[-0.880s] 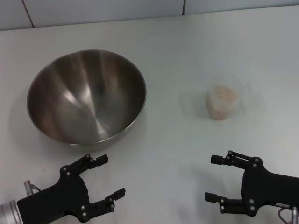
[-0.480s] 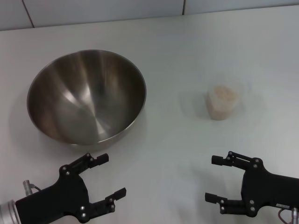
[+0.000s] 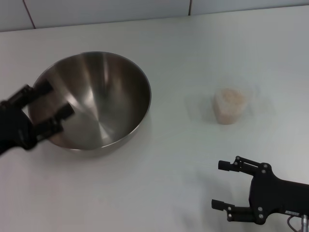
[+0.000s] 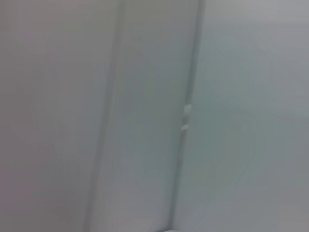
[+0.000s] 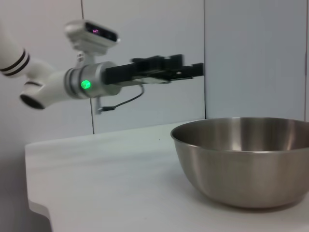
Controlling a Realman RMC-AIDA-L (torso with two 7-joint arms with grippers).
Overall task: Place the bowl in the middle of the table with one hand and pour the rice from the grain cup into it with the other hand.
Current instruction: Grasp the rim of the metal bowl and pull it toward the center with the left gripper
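The plain white matte worktop (image 3: 183, 164) is carrying everything. The large round stainless-steel bowl (image 3: 90, 100), brushed and shiny inside with a thin rim, is sitting toward the worktop's left edge. The black two-finger left gripper (image 3: 47, 107) is hovering raised over the bowl's left rim, jaws spread wide and holding nothing. The black right gripper (image 3: 223, 184) is waiting near the front right corner, jaws likewise wide. The small clear tapered plastic cup (image 3: 230, 106) is standing upright right of centre, holding pale beige rice grains (image 3: 231, 99).
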